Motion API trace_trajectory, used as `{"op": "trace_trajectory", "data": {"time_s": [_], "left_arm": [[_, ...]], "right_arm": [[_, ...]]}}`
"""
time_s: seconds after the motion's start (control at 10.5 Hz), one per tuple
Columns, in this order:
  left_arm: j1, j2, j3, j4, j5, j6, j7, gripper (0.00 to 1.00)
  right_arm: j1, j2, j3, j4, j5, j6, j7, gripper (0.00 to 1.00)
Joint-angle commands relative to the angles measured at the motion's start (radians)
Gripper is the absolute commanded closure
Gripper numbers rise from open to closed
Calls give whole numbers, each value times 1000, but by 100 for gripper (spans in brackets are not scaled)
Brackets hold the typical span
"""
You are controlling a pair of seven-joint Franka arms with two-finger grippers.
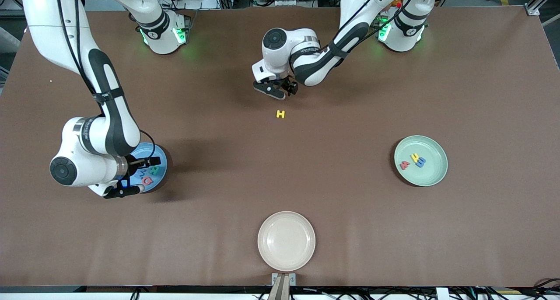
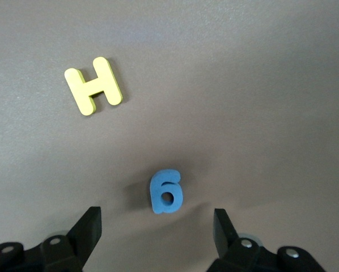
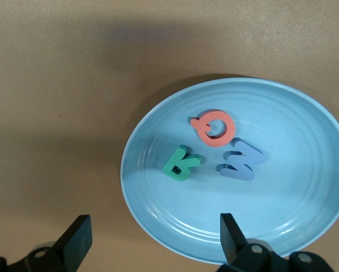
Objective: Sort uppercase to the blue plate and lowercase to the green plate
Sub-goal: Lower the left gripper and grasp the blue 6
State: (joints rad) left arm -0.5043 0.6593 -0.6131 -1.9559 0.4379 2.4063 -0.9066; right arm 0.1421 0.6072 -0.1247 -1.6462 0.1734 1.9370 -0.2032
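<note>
The yellow H point(image 1: 280, 114) lies on the table's middle, and also shows in the left wrist view point(image 2: 94, 86). My left gripper point(image 1: 277, 90) is open and empty, low over the table beside the H. In the left wrist view point(image 2: 156, 215) the blue g point(image 2: 166, 192) lies on the table just ahead of its open jaws. My right gripper point(image 1: 133, 177) is open and empty over the blue plate point(image 1: 158, 153), whose rim point(image 3: 158, 226) lies between its jaws. The plate holds the red Q point(image 3: 215, 128), teal R point(image 3: 181, 164) and blue M point(image 3: 240, 163). The green plate point(image 1: 433, 177) holds the yellow h point(image 1: 414, 157), blue m point(image 1: 421, 162) and red letter point(image 1: 405, 165).
An empty cream plate point(image 1: 286, 241) sits at the table edge nearest the front camera. The right arm's elbow hangs over the table beside the blue plate, toward the right arm's end.
</note>
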Motion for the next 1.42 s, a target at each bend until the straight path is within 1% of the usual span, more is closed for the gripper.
{"op": "trace_trajectory", "data": {"time_s": [0.0,0.19,0.28,0.66,1.04,1.23,1.33], "left_arm": [[-26,23,12,22,35,16,-37,15],[-26,28,12,22,35,16,-41,18],[-26,34,12,23,35,17,-43,21],[-26,48,15,38,59,17,-43,25],[-26,57,15,48,64,17,-41,32],[-26,66,15,57,68,17,-43,34],[-25,68,15,57,79,17,-43,37]], "right_arm": [[-6,-7,7,-6,0,0,-10,0],[-6,-7,7,-7,0,0,-10,0],[-6,-7,7,-7,0,0,-10,0],[-6,-7,7,-7,0,-1,-10,0],[-4,-7,7,-9,1,-1,-10,0],[-4,-7,7,-9,1,-1,-10,0],[-4,-7,7,-9,1,-1,-10,0]]}}
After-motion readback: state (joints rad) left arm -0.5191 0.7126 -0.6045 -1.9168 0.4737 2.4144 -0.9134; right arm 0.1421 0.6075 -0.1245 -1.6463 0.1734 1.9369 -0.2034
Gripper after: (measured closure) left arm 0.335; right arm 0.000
